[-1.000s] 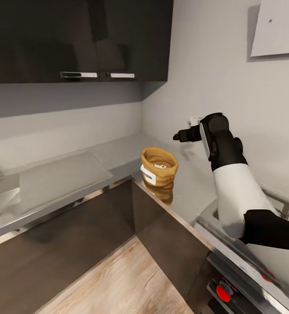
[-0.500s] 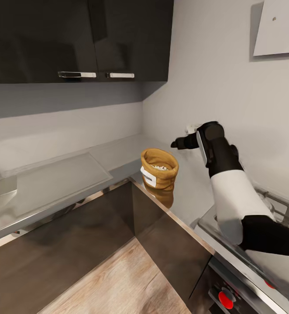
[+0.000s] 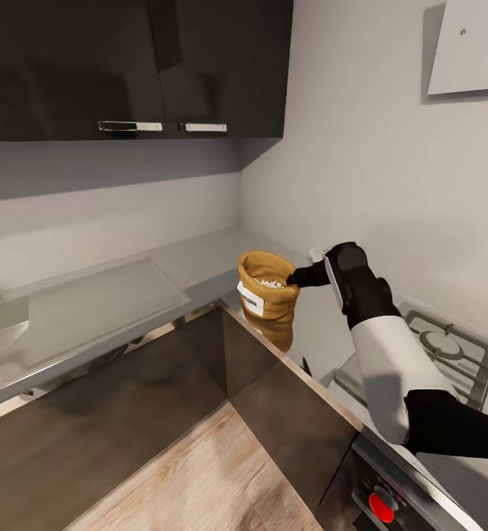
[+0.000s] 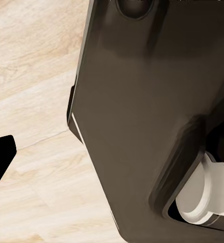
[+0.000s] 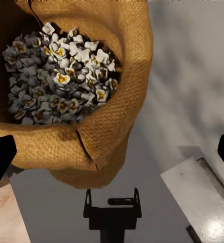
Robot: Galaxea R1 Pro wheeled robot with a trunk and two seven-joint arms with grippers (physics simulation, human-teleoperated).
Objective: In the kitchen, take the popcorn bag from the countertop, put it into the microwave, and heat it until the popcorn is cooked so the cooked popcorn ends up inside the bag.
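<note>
The popcorn bag [image 3: 268, 294], heaped with white popcorn [image 5: 59, 76], stood upright at the inner corner of the grey countertop [image 3: 200, 265] as the right gripper [image 3: 294, 279], fingers spread wide and empty, hovered at its rolled rim beside the steel gas hob [image 3: 450, 354].

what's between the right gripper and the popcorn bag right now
Nothing. In the head view the right gripper is at the popcorn bag rim. In the right wrist view the fingertips stand wide apart, with rim and popcorn at the upper left.
</note>
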